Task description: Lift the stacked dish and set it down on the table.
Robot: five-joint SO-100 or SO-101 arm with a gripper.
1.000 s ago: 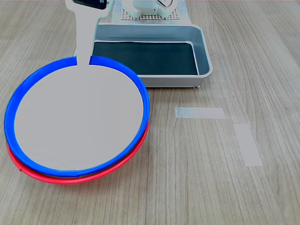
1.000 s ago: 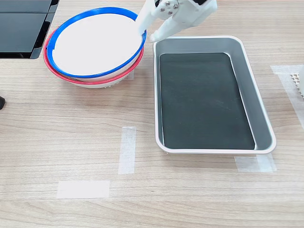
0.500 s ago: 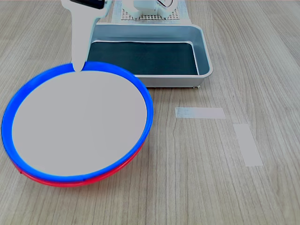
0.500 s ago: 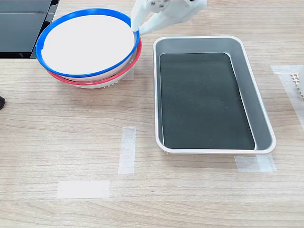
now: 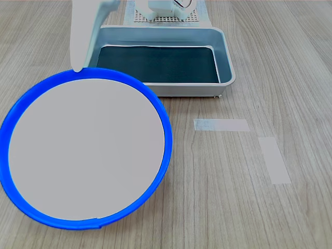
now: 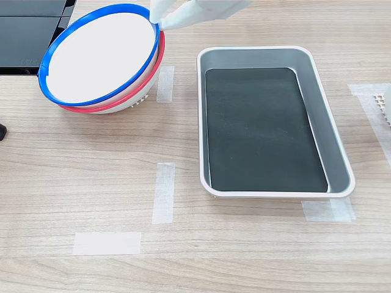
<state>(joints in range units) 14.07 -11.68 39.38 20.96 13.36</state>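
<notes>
The hand (image 6: 160,23) pinches the far edge of the blue-rimmed dish (image 6: 98,58), its fingers closed on the rim at the point nearest the metal tray (image 6: 333,122) in the second exterior view. Gripping at the rim rather than the middle makes sense: the dish is wide, shallow and smooth inside, so the thin edge is the only part 2 fingers can close over. In the first exterior view only 1 pale finger (image 5: 80,39) shows, coming down onto the rim at the top of the dish, and the dish fills the lower left of that view.

The blue-rimmed dish is tilted and raised off the red-rimmed dish (image 6: 131,97) beneath it. In the second exterior view the red rim shows along the lower right side only, and the blue one sits skewed toward that view's left. In the first exterior view the red dish is wholly hidden under it. Held by 1 edge, the dish probably hangs a little and could swing or slip.

The surface (image 5: 249,192) is pale wood grain with several tape strips (image 5: 221,124). There is bare room in front of the tray and around the strips, which looks ample for setting the dish down.
</notes>
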